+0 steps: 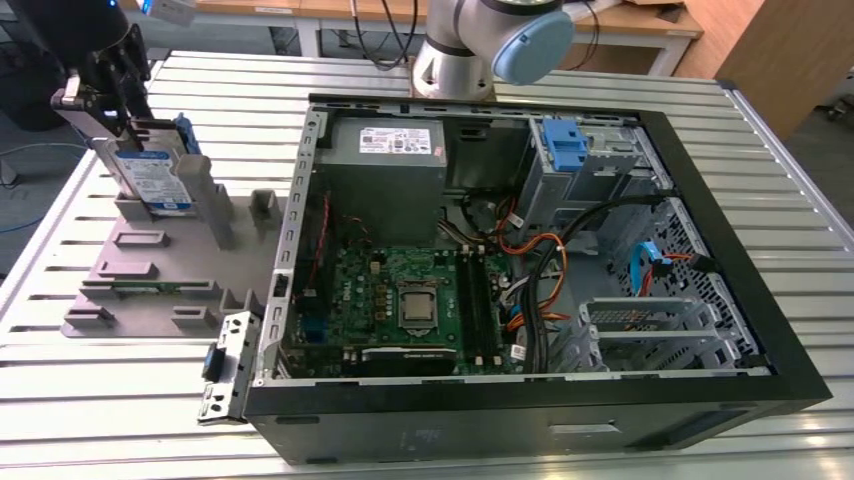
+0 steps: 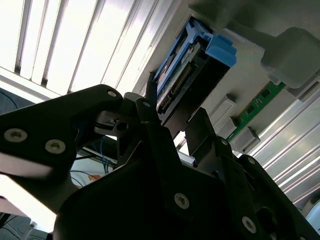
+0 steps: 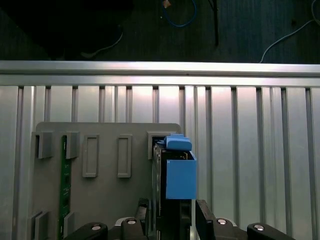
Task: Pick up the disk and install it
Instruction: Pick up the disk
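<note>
The job looked to be at its very start. The disk (image 1: 154, 178) stood on edge among the upright posts of the grey stand (image 1: 147, 270), at the exterior view's left, well apart from the open computer case (image 1: 507, 425) on the slatted metal desk (image 1: 120, 400). Nothing of the install showed as done, since the disk was wholly outside the case; I judged the lift, the carry and the fitting all remained. The hand (image 1: 114, 125) was down over the disk's upper end, and in both wrist views the disk ran up between its two sides. Whether the hand was clamped on it or merely set around it, I could not tell. The disk was a flat silver-grey slab, leaning a little, its white-and-blue label turned to the exterior camera. Blue plastic rails ran along its sides, and the second wrist view showed a row of connector contacts on its narrow edge (image 2: 175, 86).
</note>
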You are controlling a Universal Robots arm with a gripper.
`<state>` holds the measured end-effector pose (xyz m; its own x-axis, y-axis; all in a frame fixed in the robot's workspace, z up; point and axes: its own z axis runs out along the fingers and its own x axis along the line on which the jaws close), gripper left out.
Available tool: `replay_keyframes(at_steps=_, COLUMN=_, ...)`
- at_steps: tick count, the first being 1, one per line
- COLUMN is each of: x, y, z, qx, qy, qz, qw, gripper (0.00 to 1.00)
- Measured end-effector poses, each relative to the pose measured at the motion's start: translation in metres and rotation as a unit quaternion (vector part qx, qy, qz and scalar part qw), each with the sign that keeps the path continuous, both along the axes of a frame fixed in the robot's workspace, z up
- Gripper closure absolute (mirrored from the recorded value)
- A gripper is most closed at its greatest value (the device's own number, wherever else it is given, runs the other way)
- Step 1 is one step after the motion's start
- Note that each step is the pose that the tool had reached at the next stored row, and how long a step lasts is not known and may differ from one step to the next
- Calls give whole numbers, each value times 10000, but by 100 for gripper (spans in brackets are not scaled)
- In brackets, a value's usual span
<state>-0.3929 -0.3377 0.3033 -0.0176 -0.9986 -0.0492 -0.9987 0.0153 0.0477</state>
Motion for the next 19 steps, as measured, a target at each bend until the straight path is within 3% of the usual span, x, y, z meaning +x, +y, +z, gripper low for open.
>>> replay_keyframes(at_steps=19, x=19, y=0, z=5, qx=-1, qy=1, qz=0, qw=10000, gripper=51)
